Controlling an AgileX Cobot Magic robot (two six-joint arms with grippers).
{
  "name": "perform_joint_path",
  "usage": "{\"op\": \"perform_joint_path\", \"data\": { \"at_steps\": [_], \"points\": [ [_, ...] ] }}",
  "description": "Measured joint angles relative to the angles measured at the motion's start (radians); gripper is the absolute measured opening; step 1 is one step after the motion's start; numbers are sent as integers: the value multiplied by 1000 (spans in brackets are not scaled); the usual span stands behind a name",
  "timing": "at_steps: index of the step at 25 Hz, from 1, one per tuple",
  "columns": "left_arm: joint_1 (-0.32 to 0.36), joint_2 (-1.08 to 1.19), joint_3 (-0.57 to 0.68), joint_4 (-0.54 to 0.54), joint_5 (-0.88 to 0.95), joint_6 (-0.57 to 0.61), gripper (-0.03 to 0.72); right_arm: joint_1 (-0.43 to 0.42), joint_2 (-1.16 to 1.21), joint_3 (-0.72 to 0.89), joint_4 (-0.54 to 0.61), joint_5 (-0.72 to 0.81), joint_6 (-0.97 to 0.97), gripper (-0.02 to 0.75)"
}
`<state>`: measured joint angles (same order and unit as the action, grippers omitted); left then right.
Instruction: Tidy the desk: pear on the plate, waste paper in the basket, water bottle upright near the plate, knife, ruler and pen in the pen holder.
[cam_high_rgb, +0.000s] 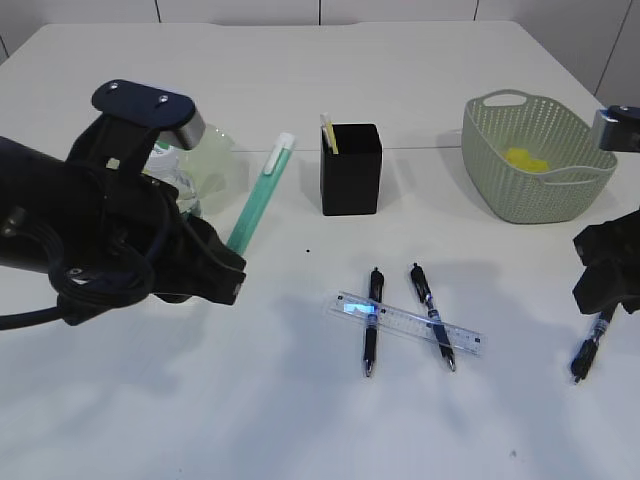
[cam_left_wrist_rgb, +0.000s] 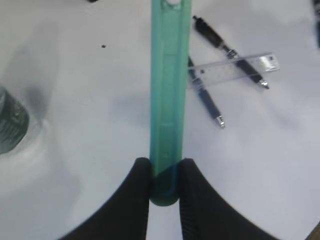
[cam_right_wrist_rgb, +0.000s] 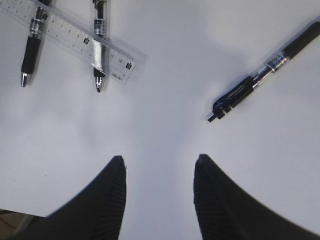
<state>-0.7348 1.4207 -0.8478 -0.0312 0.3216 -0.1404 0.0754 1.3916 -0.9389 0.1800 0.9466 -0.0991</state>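
Note:
My left gripper (cam_high_rgb: 230, 272) (cam_left_wrist_rgb: 165, 167) is shut on the end of a green knife (cam_high_rgb: 262, 190) (cam_left_wrist_rgb: 166, 85) with a white tip, held off the table and pointing toward the black pen holder (cam_high_rgb: 350, 170). Two pens (cam_high_rgb: 371, 320) (cam_high_rgb: 432, 315) lie under a clear ruler (cam_high_rgb: 410, 322) (cam_left_wrist_rgb: 235, 67) (cam_right_wrist_rgb: 75, 37) at mid-table. A third pen (cam_high_rgb: 592, 345) (cam_right_wrist_rgb: 265, 70) lies next to my right gripper (cam_high_rgb: 600, 290) (cam_right_wrist_rgb: 159, 162), which is open and empty. A clear bottle (cam_high_rgb: 172, 172) (cam_left_wrist_rgb: 10, 125) and a pale green plate (cam_high_rgb: 218, 160) are partly hidden behind my left arm. The pear is hidden.
A green woven basket (cam_high_rgb: 500, 195) at the back right holds yellow paper (cam_high_rgb: 525, 158). A yellow item (cam_high_rgb: 329, 135) stands in the pen holder. The white table runs to a far edge behind these things.

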Motion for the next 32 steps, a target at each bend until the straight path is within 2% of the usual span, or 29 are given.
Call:
{"op": "perform_joint_path", "data": {
  "at_steps": [4, 8, 16, 20, 23, 29, 32],
  "points": [
    [-62, -12, 4, -9, -62, 2, 94, 0, 0, 0, 0, 0, 0, 338],
    [-104, -27, 51, -18, -201, 2, 94, 0, 0, 0, 0, 0, 0, 338],
    [-113, -90, 149, -71, -370, 2, 94, 0, 0, 0, 2, -8, 0, 337],
    [-113, -107, 151, -73, -395, 2, 94, 0, 0, 0, 52, -27, -19, 337],
    [-113, -107, 152, -75, -399, 2, 94, 0, 0, 0, 171, -38, -119, 337],
    [-113, -107, 152, -75, -416, 2, 94, 0, 0, -4, 566, -72, -366, 337],
    [-113, -105, 152, -75, -438, 2, 94, 5, -5, -4, 720, -89, -478, 338]
  ]
}}
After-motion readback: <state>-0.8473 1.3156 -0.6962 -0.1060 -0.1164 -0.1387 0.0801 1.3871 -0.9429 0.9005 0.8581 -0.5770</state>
